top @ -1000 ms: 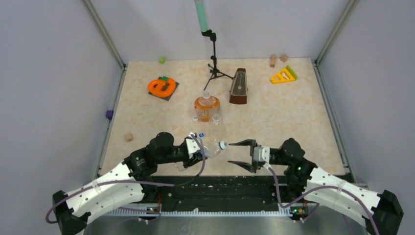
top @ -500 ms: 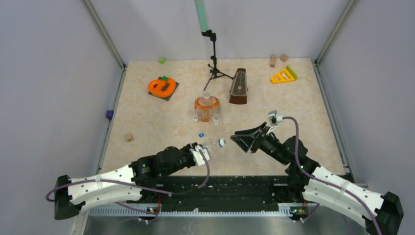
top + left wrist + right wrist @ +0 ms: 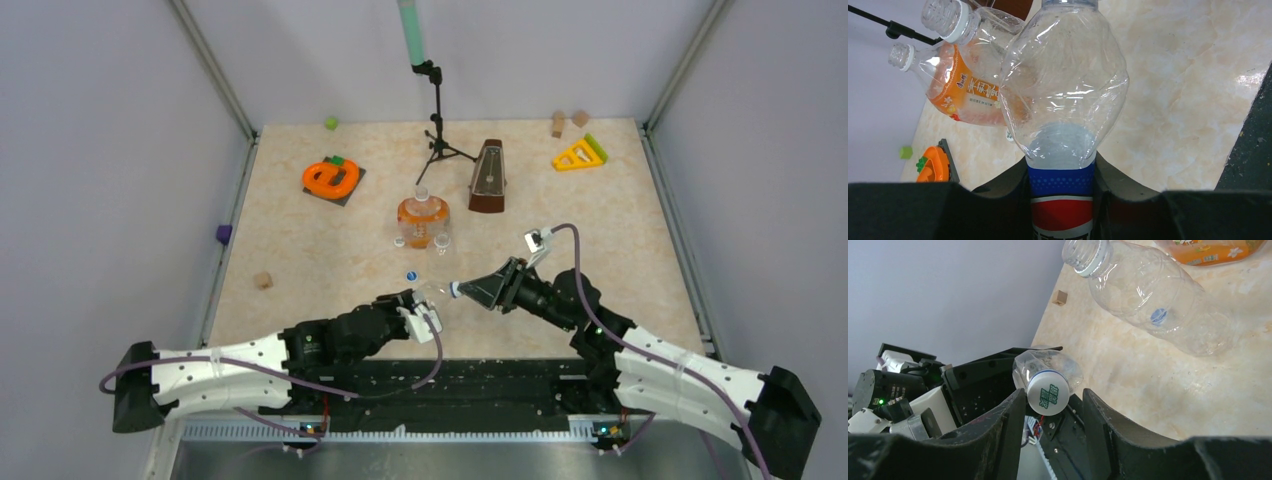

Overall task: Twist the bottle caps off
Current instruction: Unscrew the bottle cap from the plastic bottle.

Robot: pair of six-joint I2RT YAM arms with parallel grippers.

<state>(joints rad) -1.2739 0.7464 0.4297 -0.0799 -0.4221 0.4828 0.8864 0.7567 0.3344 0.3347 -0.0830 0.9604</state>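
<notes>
My left gripper [image 3: 424, 318] is shut on the blue-label bottle [image 3: 1063, 100], gripping its label band and holding it tilted toward the right arm. The bottle's white cap [image 3: 1048, 392] sits between the fingers of my open right gripper [image 3: 1054, 394]. The left finger touches the cap and the right finger stands apart from it. The orange bottle [image 3: 422, 218] and the plain clear bottle [image 3: 1148, 295] stand behind with open necks. A blue cap [image 3: 411, 276] lies loose on the table.
A brown metronome [image 3: 488, 178] and a black tripod stand [image 3: 437, 120] are at the back centre. An orange ring toy [image 3: 331, 178] is at the back left and a yellow triangle [image 3: 579, 154] at the back right. A wooden block [image 3: 263, 280] lies at the left.
My right gripper has turned and come over the white cap, which it now straddles. My left arm has shifted slightly, still holding the bottle.
</notes>
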